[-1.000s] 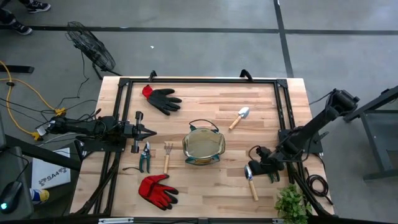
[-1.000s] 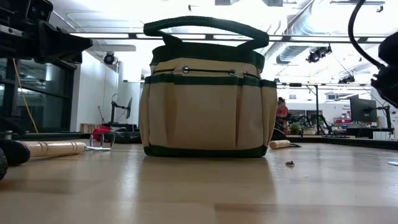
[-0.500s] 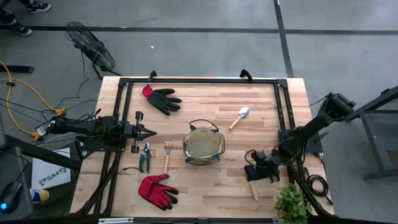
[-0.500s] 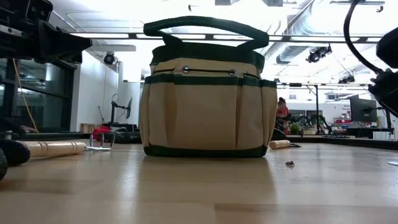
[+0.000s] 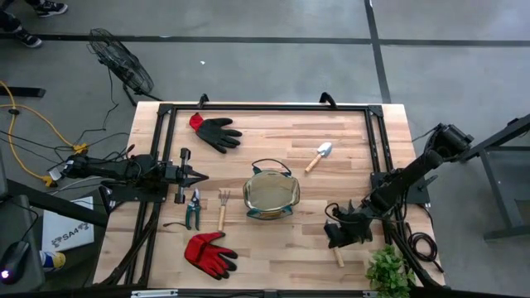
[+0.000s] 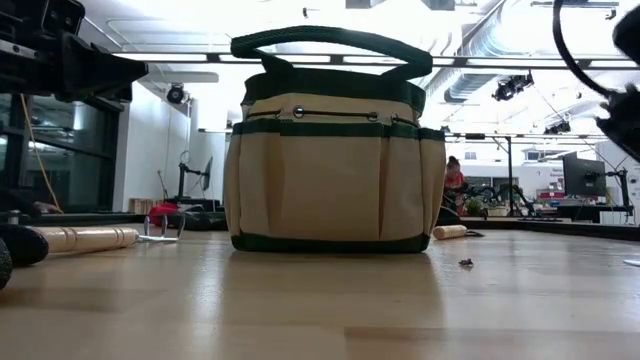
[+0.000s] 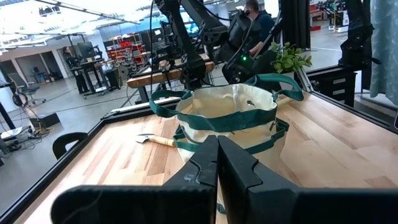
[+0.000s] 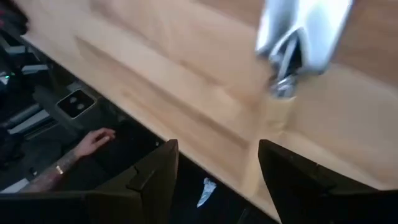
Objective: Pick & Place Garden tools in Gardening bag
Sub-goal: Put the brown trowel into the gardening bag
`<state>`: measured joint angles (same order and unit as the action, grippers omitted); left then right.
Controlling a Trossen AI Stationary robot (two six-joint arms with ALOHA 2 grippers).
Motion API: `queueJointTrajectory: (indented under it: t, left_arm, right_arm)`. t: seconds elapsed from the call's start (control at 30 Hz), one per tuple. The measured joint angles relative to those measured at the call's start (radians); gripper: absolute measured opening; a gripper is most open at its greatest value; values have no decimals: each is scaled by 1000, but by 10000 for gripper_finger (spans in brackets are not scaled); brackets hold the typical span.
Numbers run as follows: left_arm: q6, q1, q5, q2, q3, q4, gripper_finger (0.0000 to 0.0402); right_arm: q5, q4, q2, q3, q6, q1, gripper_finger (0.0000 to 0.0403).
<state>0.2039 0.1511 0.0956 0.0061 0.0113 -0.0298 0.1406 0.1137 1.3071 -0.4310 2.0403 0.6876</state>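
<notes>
The olive-tan gardening bag stands upright on its base mid-table, also in the low view and the left wrist view. My right gripper is open above a wooden-handled trowel near the table's front right. The right wrist view shows the trowel's blade and handle ahead of my open right gripper. My left gripper is shut and empty, left of the bag; its fingers show closed in the left wrist view.
A black-and-red glove, a second trowel, green pruners, a fork and a red glove lie flat on the table. A leafy plant stands at the front right corner. A person's hand shows beyond the table edge.
My right gripper has gone toward the table's near edge and now stands over the blade end of the front-right trowel. The trowel lies as before.
</notes>
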Motion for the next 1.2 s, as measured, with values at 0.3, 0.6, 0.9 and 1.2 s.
queueJointTrajectory:
  t: [0.3,0.6,0.9,1.2]
  left_arm:
    - [0,0,0,0,0,0,0]
    - [0,0,1,0,0,0,0]
    - [0,0,4,0,0,0,0]
    - [0,0,4,0,0,0,0]
  right_arm:
    - [-1,-443,1,-248,4,0,215]
    - [54,-626,81,-345,111,1,215]
    - [68,-607,182,-345,111,0,215]
    - [27,-580,275,-350,86,0,215]
